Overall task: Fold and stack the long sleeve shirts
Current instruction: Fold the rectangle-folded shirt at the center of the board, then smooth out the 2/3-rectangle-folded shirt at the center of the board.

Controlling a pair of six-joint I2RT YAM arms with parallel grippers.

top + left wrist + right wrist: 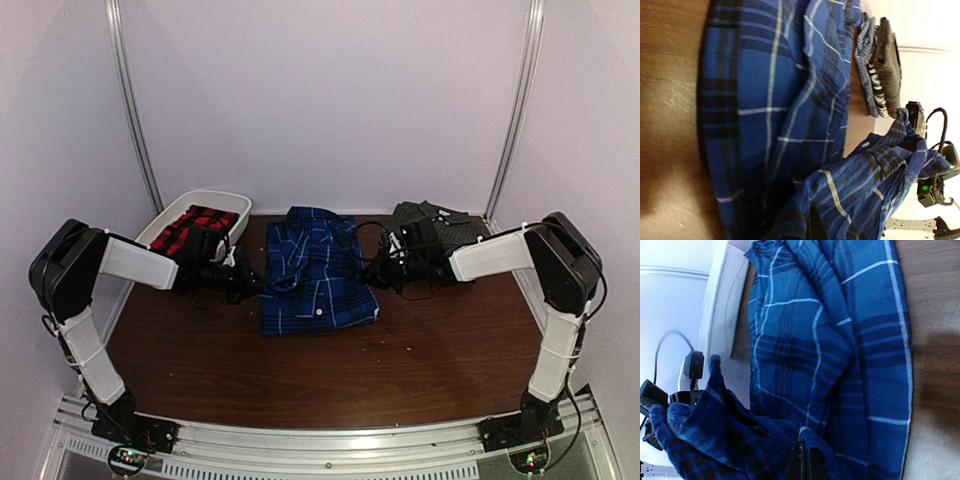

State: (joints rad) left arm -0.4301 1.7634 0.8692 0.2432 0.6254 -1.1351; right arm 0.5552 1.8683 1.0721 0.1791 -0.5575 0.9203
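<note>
Where the blue plaid shirt (318, 278) bunches, left gripper (260, 284) and right gripper (802, 460) seemingly pinch it.

We're looking at a robotics lab cell: plain pale walls (330, 100) box in a dark wooden tabletop (420, 350). A left arm (130, 262) and a right arm (495, 255) stand bolted to a metal rail (330, 440) at its near edge.

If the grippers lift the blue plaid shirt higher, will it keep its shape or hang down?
Probably floppy: the blue plaid shirt drapes in soft folds between the left gripper and the right gripper. Its free parts would likely sag. It looks thin, so probably light.
</note>
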